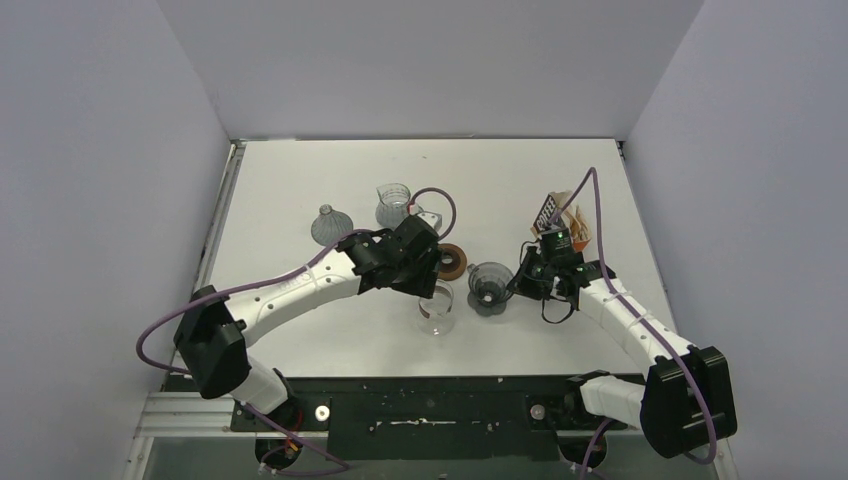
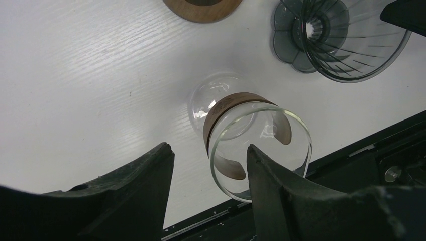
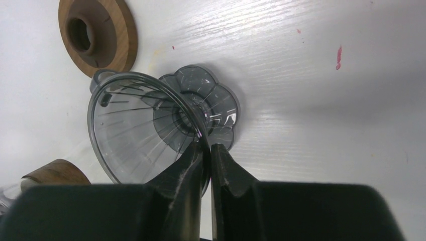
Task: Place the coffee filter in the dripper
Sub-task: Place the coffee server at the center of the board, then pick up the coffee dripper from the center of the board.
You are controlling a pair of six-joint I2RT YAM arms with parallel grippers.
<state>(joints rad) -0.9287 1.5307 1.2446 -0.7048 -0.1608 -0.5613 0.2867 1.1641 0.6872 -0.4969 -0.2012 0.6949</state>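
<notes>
While the right hand clamps the dripper, no coffee filter lies inside it. The left hand hangs released.

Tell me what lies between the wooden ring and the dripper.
Nothing: only bare white table separates the wooden ring and the dripper, clearest in the left wrist view.

We get bright, even overhead light, with soft shadows and a mild sheen on the white tabletop — close fingers look dark, slightly soft.
</notes>
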